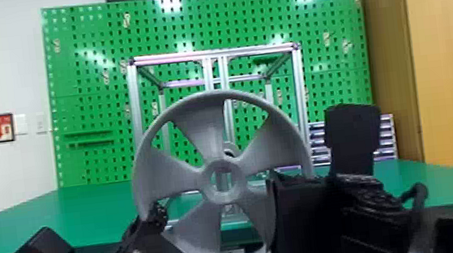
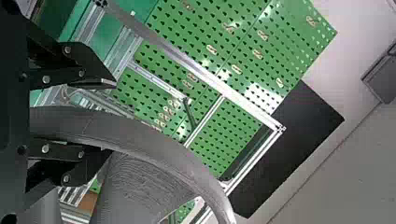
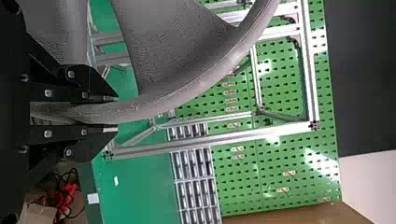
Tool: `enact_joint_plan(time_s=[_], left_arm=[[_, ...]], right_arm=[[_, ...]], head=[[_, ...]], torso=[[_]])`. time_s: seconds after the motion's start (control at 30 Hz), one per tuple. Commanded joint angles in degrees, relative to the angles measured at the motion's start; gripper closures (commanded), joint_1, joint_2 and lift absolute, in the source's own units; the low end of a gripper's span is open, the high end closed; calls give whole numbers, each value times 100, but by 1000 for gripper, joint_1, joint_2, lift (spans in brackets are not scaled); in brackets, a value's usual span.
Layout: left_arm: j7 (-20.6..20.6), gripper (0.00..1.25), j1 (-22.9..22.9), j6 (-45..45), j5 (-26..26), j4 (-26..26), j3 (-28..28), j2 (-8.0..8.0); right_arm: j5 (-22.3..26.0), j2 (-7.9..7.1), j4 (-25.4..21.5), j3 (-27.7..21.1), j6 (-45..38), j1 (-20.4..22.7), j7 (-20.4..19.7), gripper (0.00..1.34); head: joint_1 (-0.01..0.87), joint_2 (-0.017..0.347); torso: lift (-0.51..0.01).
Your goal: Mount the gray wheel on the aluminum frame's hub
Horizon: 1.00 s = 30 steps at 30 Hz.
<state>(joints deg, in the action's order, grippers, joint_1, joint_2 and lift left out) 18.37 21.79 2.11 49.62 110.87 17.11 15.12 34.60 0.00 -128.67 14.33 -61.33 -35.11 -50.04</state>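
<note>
The gray wheel [image 1: 214,129] stands upright before the aluminum frame [image 1: 134,93], its spokes partly covering the frame's middle posts. A small round part [image 1: 229,149] shows just above the wheel's centre, behind it; whether that is the hub, I cannot tell. At the wheel's lower right is my right gripper [image 1: 300,209]; in the right wrist view the right gripper [image 3: 116,113] is shut on the rim [image 3: 154,106]. My left gripper [image 1: 158,252] is at the lower left; in the left wrist view the left gripper [image 2: 113,117] has its fingers partly closed around the rim [image 2: 154,140], a gap beside it.
The frame stands on a green table [image 1: 84,209] in front of a green pegboard [image 1: 86,83]. Small drawers [image 1: 386,134] are at the back right, behind a black part of the right arm [image 1: 353,134]. Red cables [image 3: 67,193] lie below the table's edge.
</note>
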Motion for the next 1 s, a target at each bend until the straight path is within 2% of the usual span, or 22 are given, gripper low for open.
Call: enact_joint_plan(time_s=[0.0, 0.4, 0.97], left_arm=[[0, 826, 9, 0, -66, 13, -6, -9], [18, 829, 150, 273, -137, -13, -235, -105], [18, 828, 624, 308, -198, -488, -103, -237]], right_arm=[[-24, 5, 0, 9, 16, 13, 3, 1042], [-59, 5, 141, 17, 60, -49, 3, 1042], [-24, 5, 677, -27, 262, -304, 11, 1044]], head=[[-5, 6], [-5, 6], [-5, 6]], torso=[[-499], [-499], [-499]])
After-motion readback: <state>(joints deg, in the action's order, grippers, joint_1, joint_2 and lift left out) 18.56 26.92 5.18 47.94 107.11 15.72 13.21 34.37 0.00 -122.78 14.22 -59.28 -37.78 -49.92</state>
